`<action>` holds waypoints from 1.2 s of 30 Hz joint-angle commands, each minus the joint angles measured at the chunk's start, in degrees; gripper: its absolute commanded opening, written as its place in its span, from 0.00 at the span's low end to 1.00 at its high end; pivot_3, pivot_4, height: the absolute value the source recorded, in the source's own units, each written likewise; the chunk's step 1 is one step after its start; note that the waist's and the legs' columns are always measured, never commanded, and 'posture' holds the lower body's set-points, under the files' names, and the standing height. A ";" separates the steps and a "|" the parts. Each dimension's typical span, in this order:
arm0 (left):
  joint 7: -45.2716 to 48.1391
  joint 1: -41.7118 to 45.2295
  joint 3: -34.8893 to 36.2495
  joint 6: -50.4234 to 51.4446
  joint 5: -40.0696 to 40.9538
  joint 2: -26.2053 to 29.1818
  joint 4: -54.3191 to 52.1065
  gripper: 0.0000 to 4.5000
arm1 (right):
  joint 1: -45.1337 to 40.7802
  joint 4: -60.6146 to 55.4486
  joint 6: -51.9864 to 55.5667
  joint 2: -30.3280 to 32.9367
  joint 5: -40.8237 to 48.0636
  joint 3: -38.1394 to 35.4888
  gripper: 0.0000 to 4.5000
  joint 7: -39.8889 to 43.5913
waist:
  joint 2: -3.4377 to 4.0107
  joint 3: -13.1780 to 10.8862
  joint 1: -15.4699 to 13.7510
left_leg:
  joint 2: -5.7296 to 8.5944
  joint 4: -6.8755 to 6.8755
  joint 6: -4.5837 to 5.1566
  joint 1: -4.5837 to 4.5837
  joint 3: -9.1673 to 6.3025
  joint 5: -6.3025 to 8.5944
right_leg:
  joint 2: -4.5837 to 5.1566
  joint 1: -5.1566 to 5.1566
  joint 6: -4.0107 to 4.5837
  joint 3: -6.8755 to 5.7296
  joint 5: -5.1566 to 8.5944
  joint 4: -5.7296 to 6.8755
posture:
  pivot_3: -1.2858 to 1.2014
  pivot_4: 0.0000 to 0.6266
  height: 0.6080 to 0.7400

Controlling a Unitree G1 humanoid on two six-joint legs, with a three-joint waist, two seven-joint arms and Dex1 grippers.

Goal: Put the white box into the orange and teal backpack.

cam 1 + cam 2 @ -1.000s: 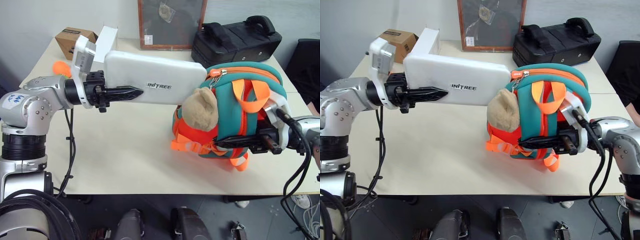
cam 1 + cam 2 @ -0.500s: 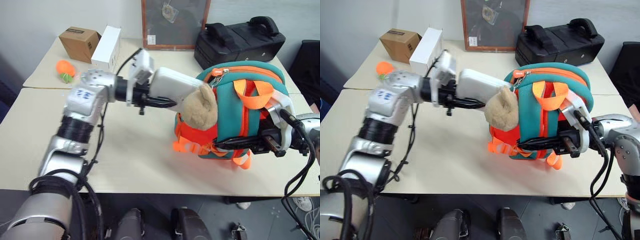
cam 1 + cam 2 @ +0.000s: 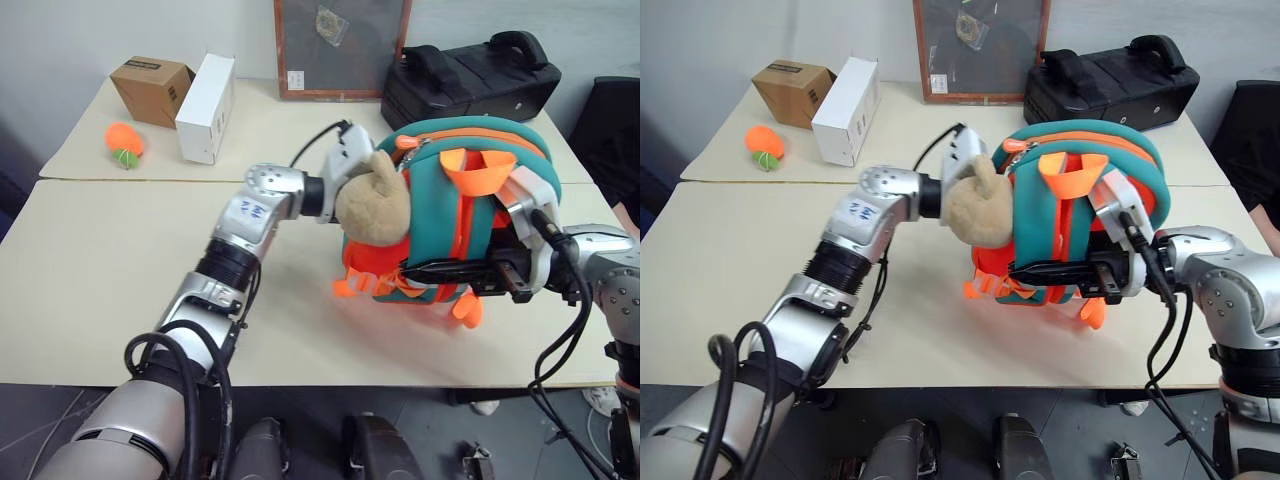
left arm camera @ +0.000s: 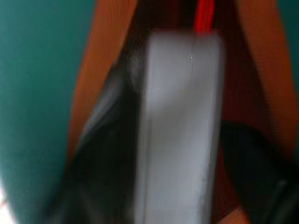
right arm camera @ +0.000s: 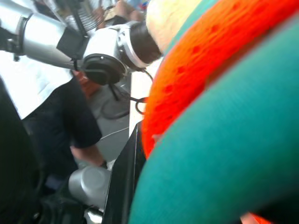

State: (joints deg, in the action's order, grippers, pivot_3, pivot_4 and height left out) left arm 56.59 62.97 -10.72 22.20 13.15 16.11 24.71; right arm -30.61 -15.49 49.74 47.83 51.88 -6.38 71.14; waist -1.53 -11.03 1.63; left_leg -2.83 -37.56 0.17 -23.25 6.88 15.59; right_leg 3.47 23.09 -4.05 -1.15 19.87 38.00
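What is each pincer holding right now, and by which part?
The right pincer is shut on the backpack, gripping its side edge. The left pincer is inside the backpack's opening with the white box between its fingers; whether it grips cannot be told.

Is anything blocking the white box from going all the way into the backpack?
Nothing visible does. The left wrist view shows the box already inside the backpack, orange lining either side. The plush bear hangs outside the opening.

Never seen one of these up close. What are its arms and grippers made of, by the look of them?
Silver metal segments with black joint rings and loose black cables. The left arm has blue scribbles on a white patch. The right gripper has slim black fingers and a white wrist block.
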 commanded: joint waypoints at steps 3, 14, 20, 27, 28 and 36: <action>2.07 -2.19 6.29 6.29 6.43 7.35 -19.64 0.84 | 1.11 -1.83 -1.26 -0.30 -0.19 -0.32 0.00 -1.41 | 0.00 0.00 -0.07 | 0.00 0.08 -0.08 -0.01 0.00 -0.05 | 0.00 0.08 0.00 -0.01 0.00 0.02 | 0.52 0.24 1.00; -0.08 -10.50 10.21 20.82 16.66 19.36 -46.15 0.84 | -1.10 -0.29 -1.31 -2.41 -1.89 1.78 0.00 -3.50 | 0.00 0.00 -0.09 | 0.02 0.03 -0.09 0.06 -0.04 -0.10 | 0.00 -0.05 0.00 0.00 0.00 0.03 | 0.52 0.24 1.00; -2.20 -10.50 7.74 18.58 14.00 19.51 -45.22 0.84 | -1.43 -0.29 -1.05 -2.80 -2.07 2.29 0.00 -3.80 | 0.00 0.00 -0.18 | 0.05 -0.02 -0.05 0.06 -0.04 -0.11 | 0.01 -0.11 0.00 0.01 0.00 0.01 | 0.52 0.24 1.00; -4.01 -11.37 6.24 16.45 13.92 15.81 -41.96 0.84 | -1.56 -0.14 -1.13 -3.12 -2.55 2.61 0.00 -4.41 | 0.00 0.00 -0.12 | 0.03 0.02 -0.06 0.09 -0.03 -0.11 | -0.02 -0.11 0.00 0.02 0.00 -0.01 | 0.52 0.24 1.00; -4.29 -11.42 6.31 16.51 14.65 14.59 -41.73 0.84 | -1.44 -0.31 -1.18 -3.21 -2.60 2.69 0.00 -4.51 | 0.00 0.00 -0.16 | 0.04 0.01 -0.05 0.08 -0.03 -0.11 | -0.01 -0.11 0.00 0.02 0.00 0.00 | 0.52 0.24 1.00; -4.80 -12.00 4.84 11.77 12.57 10.31 -37.21 0.58 | -1.92 -0.58 -1.15 -3.75 -2.70 2.71 0.00 -5.31 | 0.00 0.00 -0.11 | 0.04 -0.04 -0.04 0.07 -0.03 -0.10 | -0.01 -0.12 -0.01 0.01 0.00 0.01 | 0.52 0.24 1.00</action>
State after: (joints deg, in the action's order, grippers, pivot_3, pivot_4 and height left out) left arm 51.92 50.87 -5.63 35.37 26.32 26.40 -12.23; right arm -31.40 -14.84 48.84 44.39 48.41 -3.57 65.60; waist -1.53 -11.02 1.52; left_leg -2.79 -37.60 0.13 -23.18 6.85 15.49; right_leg 3.46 22.97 -4.06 -1.14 19.87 38.01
